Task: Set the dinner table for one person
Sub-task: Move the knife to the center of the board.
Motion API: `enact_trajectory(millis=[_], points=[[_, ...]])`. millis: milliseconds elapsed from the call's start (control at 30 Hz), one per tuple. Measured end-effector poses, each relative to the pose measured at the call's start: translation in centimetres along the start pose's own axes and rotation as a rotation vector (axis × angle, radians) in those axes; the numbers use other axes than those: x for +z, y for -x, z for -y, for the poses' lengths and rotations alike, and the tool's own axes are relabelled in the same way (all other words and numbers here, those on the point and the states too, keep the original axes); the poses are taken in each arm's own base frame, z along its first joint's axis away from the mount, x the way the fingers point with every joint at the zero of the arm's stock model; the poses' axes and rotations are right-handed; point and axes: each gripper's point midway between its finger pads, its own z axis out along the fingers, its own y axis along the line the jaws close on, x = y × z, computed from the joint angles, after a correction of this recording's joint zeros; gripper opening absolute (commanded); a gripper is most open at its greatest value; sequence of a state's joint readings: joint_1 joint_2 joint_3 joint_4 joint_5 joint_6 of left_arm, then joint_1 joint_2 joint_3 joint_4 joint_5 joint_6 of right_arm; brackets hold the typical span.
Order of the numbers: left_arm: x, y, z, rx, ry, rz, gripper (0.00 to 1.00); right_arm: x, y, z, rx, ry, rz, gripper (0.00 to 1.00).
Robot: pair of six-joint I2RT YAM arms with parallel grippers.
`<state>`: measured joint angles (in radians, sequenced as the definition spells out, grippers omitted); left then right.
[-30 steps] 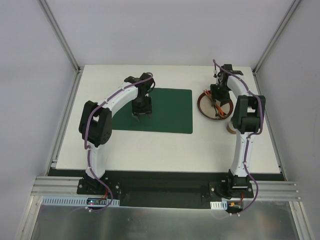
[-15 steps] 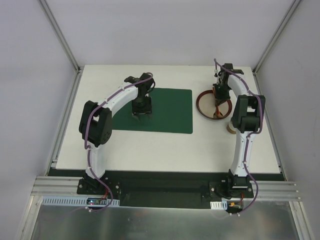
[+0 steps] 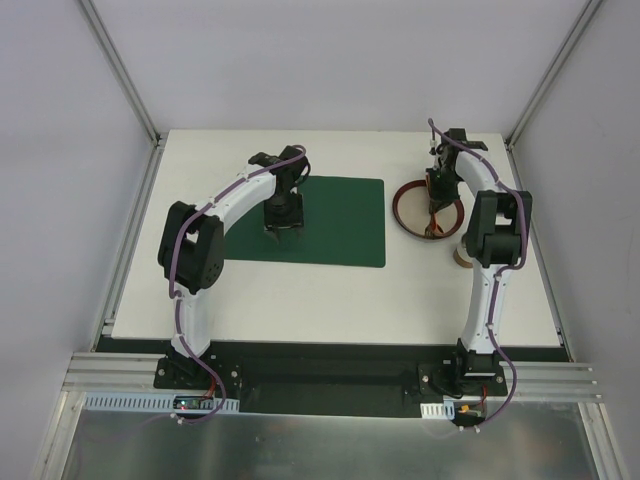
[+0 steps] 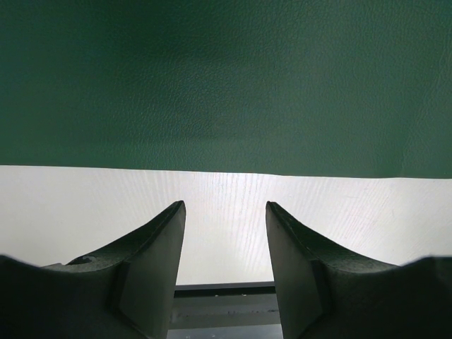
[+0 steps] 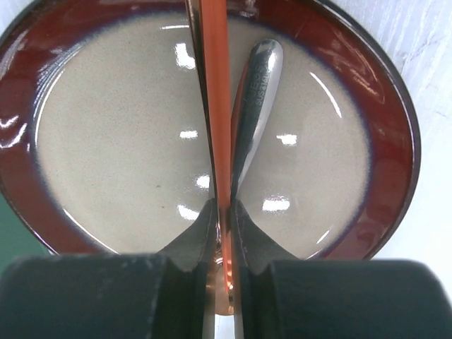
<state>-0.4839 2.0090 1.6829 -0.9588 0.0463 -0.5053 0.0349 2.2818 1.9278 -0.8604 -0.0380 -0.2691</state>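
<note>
The left arm rises from its base, bends at a raised elbow and arcs forward and inward, its wrist turned down. The left gripper [image 3: 283,230] hangs above the near left part of the dark green placemat [image 3: 340,225]. In its wrist view the fingers [image 4: 159,247] stand apart with nothing between them, above the mat's near edge where it meets the dinner table [image 3: 330,300], the white top that carries everything here.

The right arm stands nearly upright to its elbow, then reaches forward, wrist tipped down over the red-rimmed plate [image 3: 404,210], which lies on the table right of the mat. The right gripper [image 5: 224,208] is clamped on an orange utensil handle [image 5: 214,106]. A steel utensil handle [image 5: 253,92] lies in the plate, just right of the orange one.
</note>
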Motion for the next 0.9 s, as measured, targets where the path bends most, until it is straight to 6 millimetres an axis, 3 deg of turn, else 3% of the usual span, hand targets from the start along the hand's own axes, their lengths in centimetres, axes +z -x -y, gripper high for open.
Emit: enact_trajectory(millis=[500, 900], points=[[-0.2, -0.4, -0.2, 0.001, 0.002, -0.003, 0.49, -0.9, -2.2, -0.9, 0.032, -0.063, 0.02, 0.01], [-1.1, -0.6, -0.3, 0.001, -0.004, 0.014, 0.49, -1.6, -2.8, -0.8, 0.04, -0.099, 0.015, 0.01]])
